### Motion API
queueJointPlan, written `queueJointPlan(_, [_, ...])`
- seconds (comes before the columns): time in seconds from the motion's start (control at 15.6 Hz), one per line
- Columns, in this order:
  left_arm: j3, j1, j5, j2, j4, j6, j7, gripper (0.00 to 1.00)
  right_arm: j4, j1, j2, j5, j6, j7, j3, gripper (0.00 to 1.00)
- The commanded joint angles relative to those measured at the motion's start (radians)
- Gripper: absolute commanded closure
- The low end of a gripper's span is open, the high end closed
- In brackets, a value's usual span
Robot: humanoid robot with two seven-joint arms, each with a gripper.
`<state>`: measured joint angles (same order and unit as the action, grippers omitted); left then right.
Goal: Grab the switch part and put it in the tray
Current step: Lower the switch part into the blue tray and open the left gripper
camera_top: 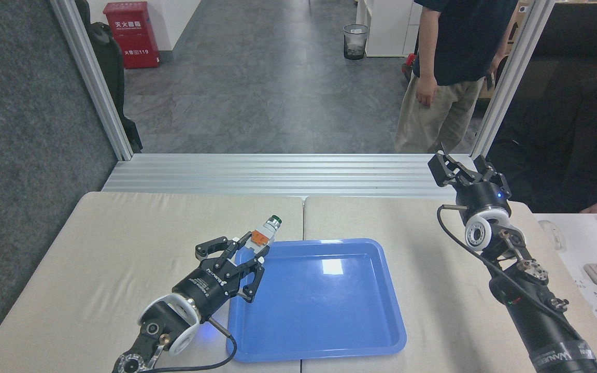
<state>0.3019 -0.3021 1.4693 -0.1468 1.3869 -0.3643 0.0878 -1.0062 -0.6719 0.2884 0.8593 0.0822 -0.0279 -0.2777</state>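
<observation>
Switch part (261,237) clamped in left gripper (249,252), green tip pointing up-right, raised over tray (319,336) near far-left corner. Right gripper (463,167) fingers spread, empty, well apart at table's far right.

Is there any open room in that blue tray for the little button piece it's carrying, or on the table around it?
The tray looks bare across its whole floor. The left gripper, shut on the switch part, crowds only its far-left corner. Open table lies left of the tray, and more between its right rim and the right gripper.
</observation>
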Motion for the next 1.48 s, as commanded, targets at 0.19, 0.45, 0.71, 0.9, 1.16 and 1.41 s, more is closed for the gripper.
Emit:
queueJointPlan(0.19, [0.155, 0.018, 0.126, 0.087, -0.180, -0.033, 0.004, 1.00, 0.000, 0.000, 0.000, 0.000, 0.001, 0.000, 0.000, 0.01])
queueJointPlan(0.45, [0.183, 0.017, 0.134, 0.089, -0.155, -0.082, 0.007, 1.00, 0.000, 0.000, 0.000, 0.000, 0.001, 0.000, 0.000, 0.01])
queueJointPlan(0.71, [0.177, 0.014, 0.131, 0.090, -0.146, -0.081, 0.040, 0.92, 0.000, 0.000, 0.000, 0.000, 0.001, 0.000, 0.000, 0.01])
queueJointPlan(0.9, [0.171, 0.015, 0.126, 0.095, -0.126, -0.073, 0.043, 0.56, 0.000, 0.000, 0.000, 0.000, 0.001, 0.000, 0.000, 0.01])
queueJointPlan(1.16, [0.163, 0.018, 0.117, 0.089, -0.007, 0.008, 0.044, 0.01, 0.000, 0.000, 0.000, 0.000, 0.001, 0.000, 0.000, 0.01])
queueJointPlan(1.41, [0.061, -0.002, 0.056, 0.104, 0.076, 0.075, 0.023, 0.01, 0.000, 0.000, 0.000, 0.000, 0.001, 0.000, 0.000, 0.01])
